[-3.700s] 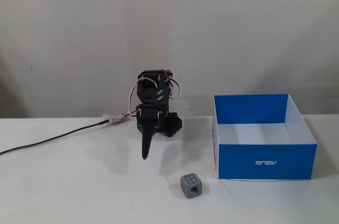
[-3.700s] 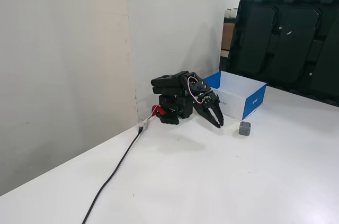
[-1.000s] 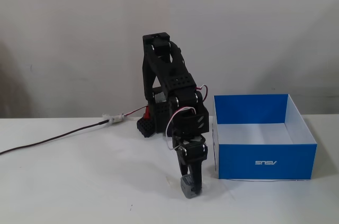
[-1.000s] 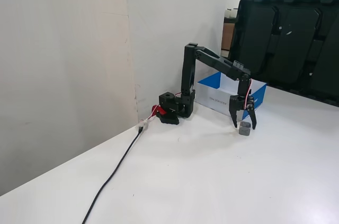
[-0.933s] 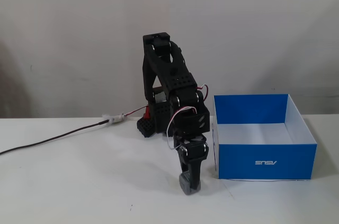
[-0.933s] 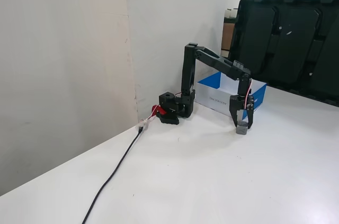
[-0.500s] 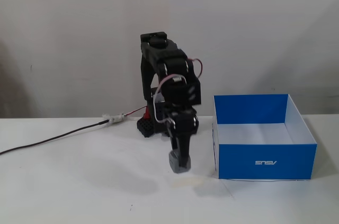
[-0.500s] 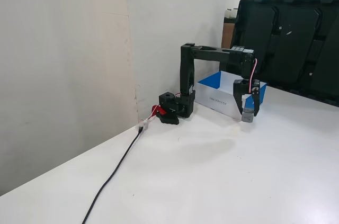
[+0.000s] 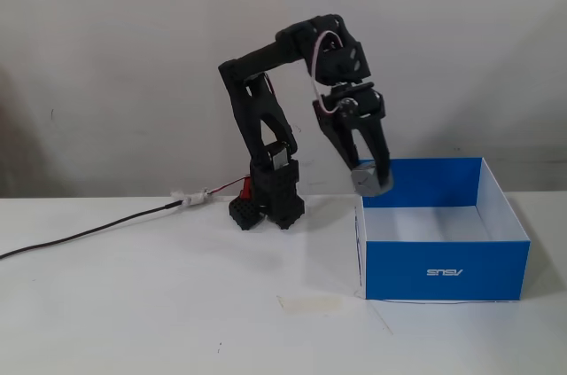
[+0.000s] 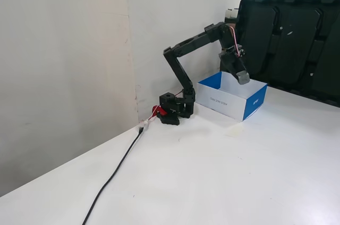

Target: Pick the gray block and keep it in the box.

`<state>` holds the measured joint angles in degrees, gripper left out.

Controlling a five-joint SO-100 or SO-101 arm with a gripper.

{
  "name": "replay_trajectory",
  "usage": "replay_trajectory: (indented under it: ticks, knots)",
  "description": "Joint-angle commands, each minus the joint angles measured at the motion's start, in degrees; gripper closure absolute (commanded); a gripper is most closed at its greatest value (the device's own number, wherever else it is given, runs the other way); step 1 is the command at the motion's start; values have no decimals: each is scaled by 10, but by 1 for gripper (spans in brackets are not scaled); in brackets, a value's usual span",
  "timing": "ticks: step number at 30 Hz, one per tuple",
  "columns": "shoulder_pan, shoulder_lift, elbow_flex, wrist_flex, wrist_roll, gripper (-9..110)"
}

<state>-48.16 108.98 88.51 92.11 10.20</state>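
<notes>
- Nearest to us in a fixed view, a black cable (image 10: 114,173) runs across the white table (image 10: 223,182) toward the arm's base; in the other fixed view the same cable (image 9: 84,235) comes in from the left edge.
- On the table in front of the box we see a pale strip of tape (image 9: 309,302), lying flat and apart from the box.
- Next comes the box (image 9: 446,270), bright blue outside with white lettering on its front wall and a white floor inside; in the other fixed view the box (image 10: 254,105) stands just to the right of the arm's base.
- The arm's base (image 9: 273,200) sits to the left of the box, near its back left corner, with a red part (image 10: 161,111) beside it.
- The gripper (image 9: 373,182) points down over the box's front left corner, and we see its fingers closed around the gray block (image 9: 370,181), which hangs in the air just above the box rim.
- From the other side the gripper (image 10: 242,77) holds the gray block (image 10: 243,78) over the open box, clear of the floor.
- Farthest back stands a white wall (image 9: 133,56), and in one fixed view a dark panel (image 10: 292,44) behind the box.
</notes>
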Motion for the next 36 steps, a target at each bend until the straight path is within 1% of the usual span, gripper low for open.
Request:
replay_trajectory:
  ticks: [1,6,8,10,12,13,14,17,19,20,21,27,28,33,34,36]
  knots:
    - [-78,37,15,-25,8,101]
    - [-188,-1,32,-84,8,101]
    - [-222,-63,1,-88,8,101]
    - [-233,-131,-42,-86,9,101]
    - [-242,-183,-70,-80,11,82]
    - [-242,-191,-71,-80,11,76]
    - [-239,-193,-75,-81,14,76]
    - [-214,-178,-93,-76,28,69]
    - [-168,-161,-142,-41,40,74]
    - [-140,-134,-138,-36,43,77]
    - [-109,-103,-122,-35,43,83]
    - [62,81,8,-47,35,96]
    - [91,103,25,-47,35,100]
    - [248,212,120,-62,28,101]
    - [290,242,148,-77,28,101]
    - [368,329,260,-160,-4,101]
